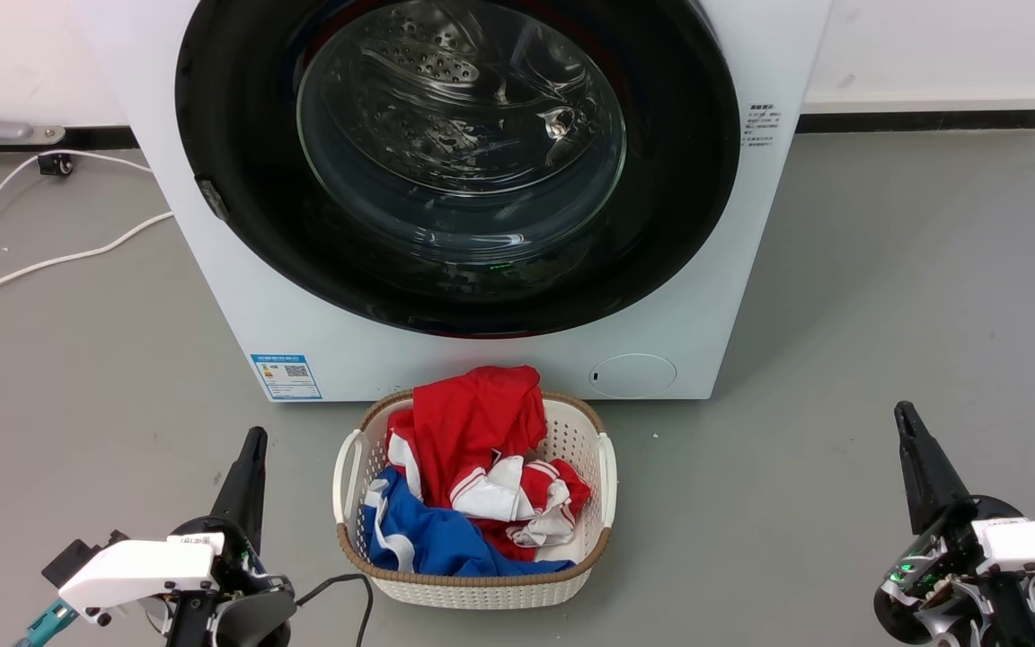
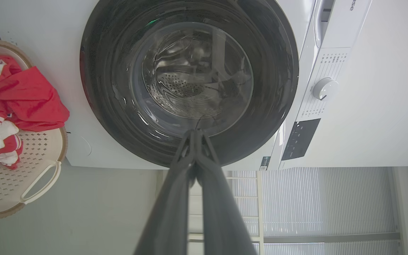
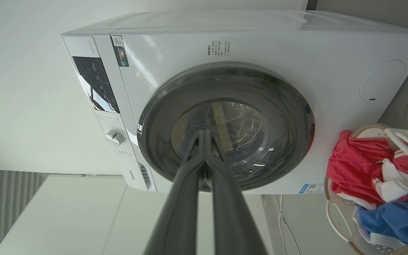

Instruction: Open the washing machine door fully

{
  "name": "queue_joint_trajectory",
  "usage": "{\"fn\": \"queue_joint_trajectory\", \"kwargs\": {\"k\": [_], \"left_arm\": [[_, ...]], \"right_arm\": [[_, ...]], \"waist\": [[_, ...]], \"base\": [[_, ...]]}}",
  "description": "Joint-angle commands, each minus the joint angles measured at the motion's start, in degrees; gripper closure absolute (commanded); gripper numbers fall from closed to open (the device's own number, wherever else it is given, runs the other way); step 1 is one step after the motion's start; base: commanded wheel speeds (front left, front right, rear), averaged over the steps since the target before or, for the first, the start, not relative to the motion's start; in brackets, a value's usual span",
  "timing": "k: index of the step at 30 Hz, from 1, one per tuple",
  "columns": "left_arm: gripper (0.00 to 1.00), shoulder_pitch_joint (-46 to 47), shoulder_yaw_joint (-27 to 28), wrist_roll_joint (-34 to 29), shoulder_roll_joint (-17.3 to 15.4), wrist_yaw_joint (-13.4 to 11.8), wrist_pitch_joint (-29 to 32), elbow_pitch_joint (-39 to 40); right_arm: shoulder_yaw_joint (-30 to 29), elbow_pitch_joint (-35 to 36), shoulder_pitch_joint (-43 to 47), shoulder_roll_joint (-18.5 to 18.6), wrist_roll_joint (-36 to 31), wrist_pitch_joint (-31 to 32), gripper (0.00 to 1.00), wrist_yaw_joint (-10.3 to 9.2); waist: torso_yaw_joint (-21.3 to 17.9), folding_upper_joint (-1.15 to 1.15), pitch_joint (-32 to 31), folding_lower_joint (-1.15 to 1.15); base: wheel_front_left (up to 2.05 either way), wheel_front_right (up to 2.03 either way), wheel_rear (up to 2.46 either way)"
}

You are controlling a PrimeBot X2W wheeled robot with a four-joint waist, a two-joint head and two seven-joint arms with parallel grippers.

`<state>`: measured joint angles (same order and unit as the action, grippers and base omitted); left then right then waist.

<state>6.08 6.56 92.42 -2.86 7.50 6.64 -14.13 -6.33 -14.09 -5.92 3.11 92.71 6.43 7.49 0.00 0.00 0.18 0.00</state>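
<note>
A basket (image 1: 482, 589) of clothes (image 1: 468, 422) sits at six o'clock below the shut washing machine door (image 1: 459, 162), between left gripper (image 1: 254, 442) and right gripper (image 1: 904, 415), both with fingers pressed together.

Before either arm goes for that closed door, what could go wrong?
1. The laundry basket stands right before the washing machine, with its red garment heaped close under the lower rim of the washing machine door; a reaching arm might snag it.
2. The left pincer and right pincer are both shut, and the glossy door offers just a small catch at its left edge, so closed tips could slip off.
</note>
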Motion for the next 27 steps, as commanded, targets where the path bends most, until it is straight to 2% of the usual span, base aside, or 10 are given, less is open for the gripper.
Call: {"fn": "queue_joint_trajectory", "kwargs": {"k": [1,27], "left_arm": [[1.00,0.37,0.07,-0.01,0.03,0.17,-0.01,0.04],[1.00,0.37,0.05,0.00,0.03,0.17,-0.02,0.05]], "right_arm": [[-0.08,-0.06,-0.68,-0.16,-0.37,0.15,1.00,0.00],[-0.13,-0.06,-0.69,-0.19,-0.46,0.17,1.00,0.00]], "waist": [[0.00,0.00,0.00,0.00],[0.00,0.00,0.00,0.00]], "base": [[0.00,0.00,0.00],[0.00,0.00,0.00]]}}
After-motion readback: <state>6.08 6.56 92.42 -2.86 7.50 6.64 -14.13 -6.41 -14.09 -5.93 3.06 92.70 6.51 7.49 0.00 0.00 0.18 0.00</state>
